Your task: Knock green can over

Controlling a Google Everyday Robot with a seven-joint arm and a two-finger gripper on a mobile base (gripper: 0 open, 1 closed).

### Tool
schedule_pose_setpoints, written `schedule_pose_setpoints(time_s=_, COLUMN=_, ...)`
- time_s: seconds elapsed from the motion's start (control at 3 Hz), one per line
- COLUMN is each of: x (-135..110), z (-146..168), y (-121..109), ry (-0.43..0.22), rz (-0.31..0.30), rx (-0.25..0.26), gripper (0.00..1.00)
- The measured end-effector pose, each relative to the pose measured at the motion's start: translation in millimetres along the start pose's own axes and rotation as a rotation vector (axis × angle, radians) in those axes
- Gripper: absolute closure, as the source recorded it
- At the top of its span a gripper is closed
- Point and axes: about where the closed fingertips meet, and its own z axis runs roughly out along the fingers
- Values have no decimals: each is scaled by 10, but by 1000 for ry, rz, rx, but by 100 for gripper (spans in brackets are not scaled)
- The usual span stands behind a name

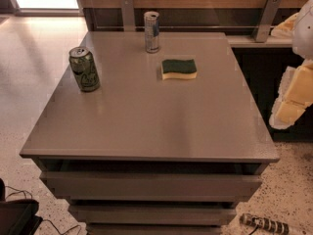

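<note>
The green can (84,69) stands upright near the left edge of the grey table (146,126). It has pale swirly markings and a silver top with a pull tab. My gripper (292,99), white with pale yellow parts, hangs at the far right of the view, beyond the table's right edge. It is far from the can and touches nothing.
A taller, slim silver-and-blue can (152,32) stands upright at the back middle of the table. A green-topped yellow sponge (179,68) lies in front and to the right of it. A wooden wall with metal brackets runs behind. A striped cylindrical object (264,224) lies on the floor at lower right.
</note>
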Motion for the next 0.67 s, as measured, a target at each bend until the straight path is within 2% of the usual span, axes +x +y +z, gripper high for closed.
schedule_pose_setpoints(time_s=0.33, x=0, z=-1, y=0, ry=0, rz=0, rx=0, gripper=0)
schedule_pose_setpoints(time_s=0.67, x=-99, z=32, y=-77, ry=-70, rz=24, rx=19, gripper=0)
